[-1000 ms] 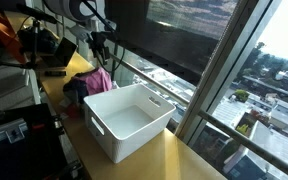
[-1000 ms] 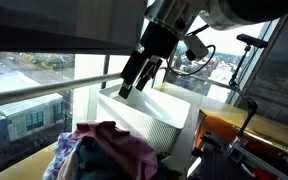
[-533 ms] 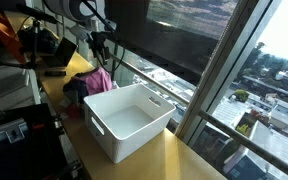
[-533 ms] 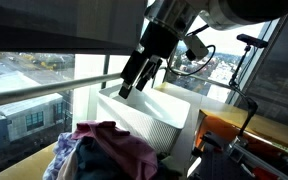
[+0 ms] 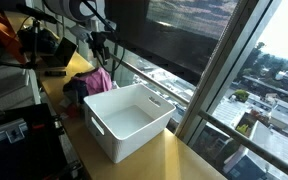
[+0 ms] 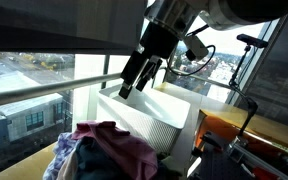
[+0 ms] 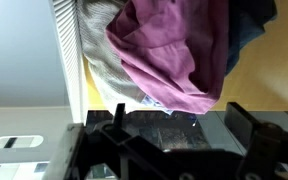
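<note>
While your black two-fingered gripper (image 6: 133, 88) hangs with its jaws spread wide and nothing between them, you are judged to be in the approach step: positioned above the work, not yet reaching for it. Findings run from the gripper outward.

1. Directly under the gripper, the wrist view shows a crumpled magenta cloth garment (image 7: 174, 50). It lies topmost on a loose heap of mixed clothes (image 6: 69, 160), which also holds dark blue and pale ribbed pieces. No view shows the gripper touching the fabric.

2. The heap rests on the yellow wooden tabletop (image 7: 269, 75), outside the white rectangular plastic bin (image 5: 129, 120) and just beside one of the bin's long side walls. In an exterior view the gripper hangs over that side wall and the heap, higher than the bin's rim.

3. Beyond the bin, the tall glass window with a metal rail (image 5: 214, 70) runs along the bin's short end.

Assessment: your next move calls for a straight descent onto the magenta garment. Hold the jaws wide until the fingers straddle a raised fold, then close on it. The cloth is soft and tangled with its neighbours, so expect other pieces to drag. Keep the fingers off the bin's side wall on the way down.
</note>
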Robot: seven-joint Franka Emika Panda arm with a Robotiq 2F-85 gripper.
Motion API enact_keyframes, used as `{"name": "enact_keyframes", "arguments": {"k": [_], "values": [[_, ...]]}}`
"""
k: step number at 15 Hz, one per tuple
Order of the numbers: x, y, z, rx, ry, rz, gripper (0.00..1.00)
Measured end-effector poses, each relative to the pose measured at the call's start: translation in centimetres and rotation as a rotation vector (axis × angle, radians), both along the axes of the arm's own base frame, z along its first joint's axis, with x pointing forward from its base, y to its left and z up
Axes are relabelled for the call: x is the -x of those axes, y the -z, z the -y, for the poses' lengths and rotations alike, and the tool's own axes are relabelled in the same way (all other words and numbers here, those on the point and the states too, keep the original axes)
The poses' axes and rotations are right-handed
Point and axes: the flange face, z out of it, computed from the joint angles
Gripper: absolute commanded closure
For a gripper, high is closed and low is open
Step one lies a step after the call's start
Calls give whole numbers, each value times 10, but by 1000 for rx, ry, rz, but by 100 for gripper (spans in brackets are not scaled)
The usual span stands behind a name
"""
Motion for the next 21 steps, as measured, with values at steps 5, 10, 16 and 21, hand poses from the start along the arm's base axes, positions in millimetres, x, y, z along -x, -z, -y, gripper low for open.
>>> {"name": "enact_keyframes", "arguments": {"k": [5, 10, 16, 21], "values": [[23, 11, -12, 82, -74, 39, 0], [88, 40, -56, 182, -184, 103, 0], [122, 62, -76, 227, -238, 202, 0], [132, 101, -86, 226, -233, 206, 0]]}}
